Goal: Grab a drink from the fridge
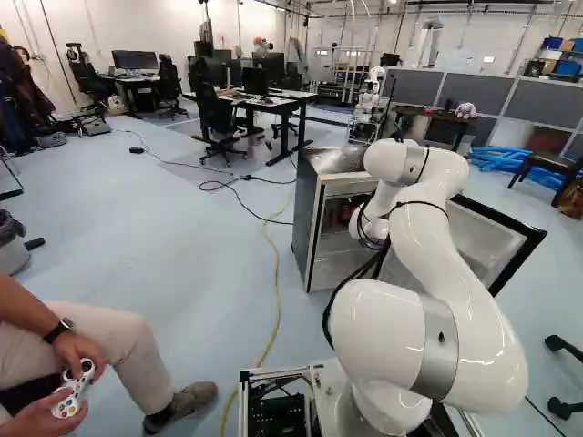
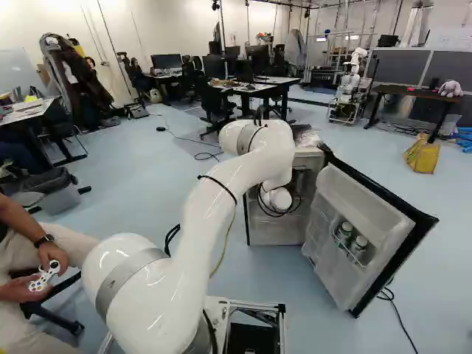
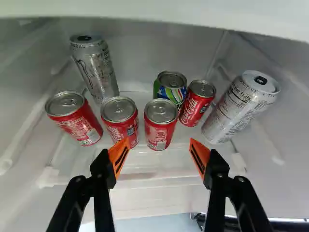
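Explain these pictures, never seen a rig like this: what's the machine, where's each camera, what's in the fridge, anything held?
One white robot arm on a moving base, reaching into an open fridge. Two pictures come from the base, behind the arm, left and right of it. The third looks along the gripper from the wrist. Inside are four red cans, one green-and-blue can and two tall silver cans. The two fingers stand apart, gripping nothing.
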You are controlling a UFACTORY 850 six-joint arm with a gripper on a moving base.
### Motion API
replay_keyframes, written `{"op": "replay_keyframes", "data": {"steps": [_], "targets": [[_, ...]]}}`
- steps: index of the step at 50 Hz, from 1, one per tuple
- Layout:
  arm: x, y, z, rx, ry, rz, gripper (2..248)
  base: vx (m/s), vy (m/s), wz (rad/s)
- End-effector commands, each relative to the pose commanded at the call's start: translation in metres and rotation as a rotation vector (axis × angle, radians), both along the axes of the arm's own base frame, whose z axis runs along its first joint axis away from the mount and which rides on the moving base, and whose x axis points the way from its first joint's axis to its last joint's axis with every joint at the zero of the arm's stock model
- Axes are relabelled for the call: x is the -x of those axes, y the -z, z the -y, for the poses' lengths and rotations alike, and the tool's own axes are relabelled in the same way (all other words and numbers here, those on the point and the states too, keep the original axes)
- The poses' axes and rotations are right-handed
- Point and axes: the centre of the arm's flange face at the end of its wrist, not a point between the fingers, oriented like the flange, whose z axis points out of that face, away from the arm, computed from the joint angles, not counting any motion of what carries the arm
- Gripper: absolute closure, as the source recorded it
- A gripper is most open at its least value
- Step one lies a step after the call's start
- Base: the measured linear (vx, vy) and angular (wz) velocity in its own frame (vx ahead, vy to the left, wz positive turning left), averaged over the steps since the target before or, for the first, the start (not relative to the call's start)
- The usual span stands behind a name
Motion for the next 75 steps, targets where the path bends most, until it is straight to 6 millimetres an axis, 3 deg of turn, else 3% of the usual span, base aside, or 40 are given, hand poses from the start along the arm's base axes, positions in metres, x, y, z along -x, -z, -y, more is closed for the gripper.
{"op": "replay_keyframes", "data": {"steps": [33,53,75], "targets": [[-0.016,0.006,-0.002,0.003,0.022,0.003,67,0.000,0.000,0.000],[-0.016,0.027,-0.002,-0.001,0.022,-0.004,67,0.000,0.000,0.000],[-0.019,0.024,-0.003,0.000,0.016,0.056,67,0.000,0.000,0.000]]}}
